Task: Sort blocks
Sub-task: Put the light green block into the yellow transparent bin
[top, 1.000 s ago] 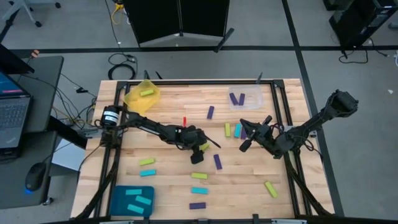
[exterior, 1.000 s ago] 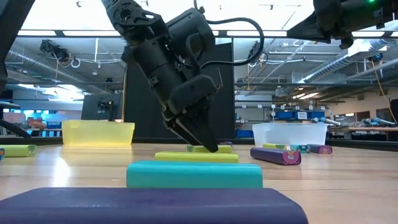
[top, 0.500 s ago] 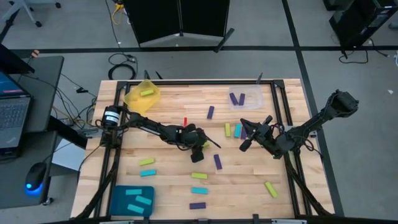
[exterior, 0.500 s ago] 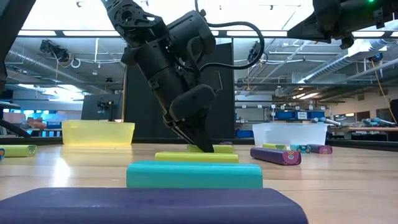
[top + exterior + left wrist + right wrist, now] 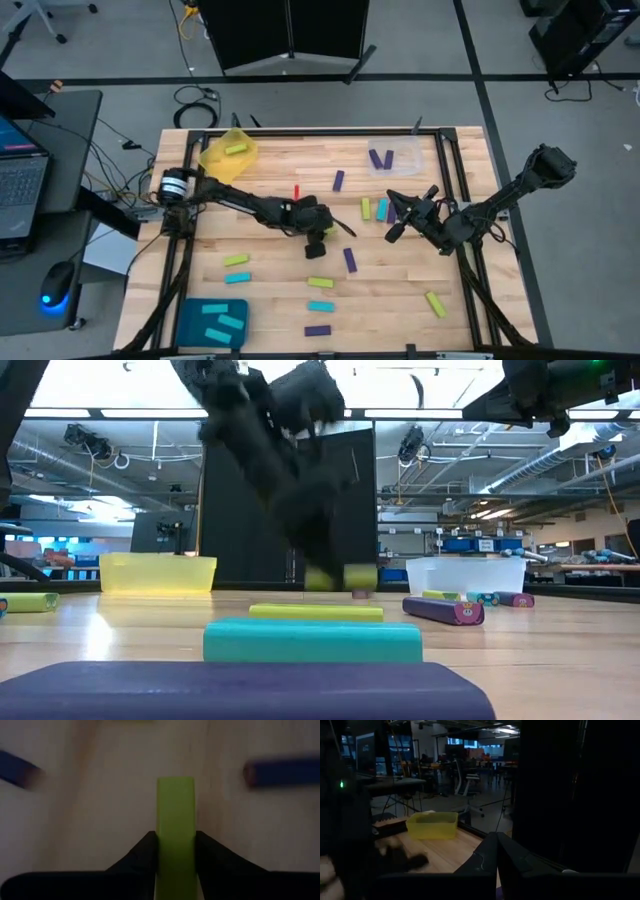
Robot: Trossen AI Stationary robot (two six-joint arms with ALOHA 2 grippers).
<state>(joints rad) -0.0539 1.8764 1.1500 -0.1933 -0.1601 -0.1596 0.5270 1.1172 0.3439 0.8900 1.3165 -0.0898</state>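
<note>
Your left hand (image 5: 175, 865) grips a yellow-green block (image 5: 175, 820) endwise between its fingers, lifted clear of the bench (image 5: 270, 190) near the middle, likely bound for the yellow tray (image 5: 228, 154) at the far left corner, which already holds one like it. Your right hand (image 5: 496, 851) waits above the right side, fingers pressed together, empty.

Bright ceiling glare; motion-blurred left arm (image 5: 290, 470); dim right wrist view

Left gripper (image 5: 317, 238) mid-table, fingers (image 5: 142, 857) clamped; right gripper (image 5: 392, 232) idle, fingers together.
</note>
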